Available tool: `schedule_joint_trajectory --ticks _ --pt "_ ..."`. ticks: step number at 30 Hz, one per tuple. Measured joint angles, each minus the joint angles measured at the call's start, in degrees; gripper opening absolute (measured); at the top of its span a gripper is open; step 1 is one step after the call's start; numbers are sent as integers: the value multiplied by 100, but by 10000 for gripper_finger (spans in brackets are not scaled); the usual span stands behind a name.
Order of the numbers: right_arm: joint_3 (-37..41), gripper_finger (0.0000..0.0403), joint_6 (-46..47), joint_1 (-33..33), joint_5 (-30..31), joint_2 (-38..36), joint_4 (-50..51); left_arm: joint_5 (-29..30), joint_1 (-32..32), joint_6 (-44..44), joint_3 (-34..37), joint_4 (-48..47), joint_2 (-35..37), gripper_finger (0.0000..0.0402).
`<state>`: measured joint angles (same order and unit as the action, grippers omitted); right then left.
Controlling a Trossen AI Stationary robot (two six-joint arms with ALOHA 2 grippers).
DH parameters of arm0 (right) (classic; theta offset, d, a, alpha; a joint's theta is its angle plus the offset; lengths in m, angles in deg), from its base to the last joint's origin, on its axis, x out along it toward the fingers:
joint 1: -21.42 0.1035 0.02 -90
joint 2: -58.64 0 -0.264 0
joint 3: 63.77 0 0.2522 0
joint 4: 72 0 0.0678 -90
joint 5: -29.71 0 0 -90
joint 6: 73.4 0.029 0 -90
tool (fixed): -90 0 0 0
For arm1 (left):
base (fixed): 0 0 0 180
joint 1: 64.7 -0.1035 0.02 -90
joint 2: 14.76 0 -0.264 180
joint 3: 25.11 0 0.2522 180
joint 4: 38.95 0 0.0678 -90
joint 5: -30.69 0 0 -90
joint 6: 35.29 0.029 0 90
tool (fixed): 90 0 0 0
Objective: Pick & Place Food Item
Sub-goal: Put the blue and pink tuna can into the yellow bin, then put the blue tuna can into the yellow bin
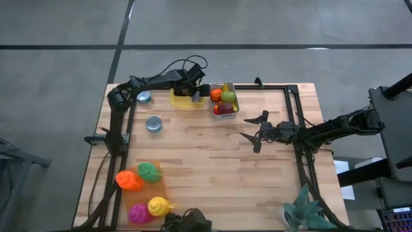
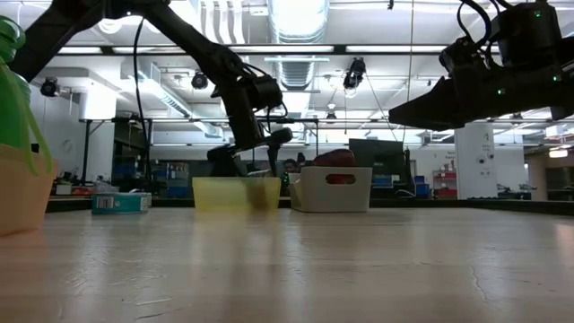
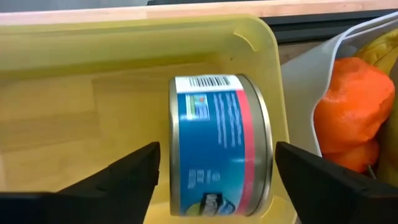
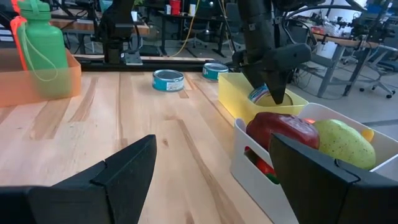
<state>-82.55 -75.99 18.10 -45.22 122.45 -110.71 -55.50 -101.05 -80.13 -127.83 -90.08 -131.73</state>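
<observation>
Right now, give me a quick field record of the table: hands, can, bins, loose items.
left hand: open, over the yellow bin, astride the can
can in bin: blue label, lying on its side in the yellow bin, not gripped
right hand: open, above bare table, holding nothing
white bin: beside the yellow bin, filled with toy fruit
loose cans: two on the table
orange tray: colored bottles, near left corner

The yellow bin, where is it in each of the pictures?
High view: the yellow bin sits at the table's far edge, under the left gripper.
Low view: middle.
Left wrist view: fills the picture, holding a can.
Right wrist view: right of middle.
Shared landmark: the white fruit bin beside it.
</observation>
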Motion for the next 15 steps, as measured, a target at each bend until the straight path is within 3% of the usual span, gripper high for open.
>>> schedule_joint_trajectory --ticks 7,15 --pt "0 306 0 2 0 0 0 -51 -4 2 -10 -122 161 331" --pt "0 306 0 0 2 0 0 -138 100 106 5 -742 1068 332"
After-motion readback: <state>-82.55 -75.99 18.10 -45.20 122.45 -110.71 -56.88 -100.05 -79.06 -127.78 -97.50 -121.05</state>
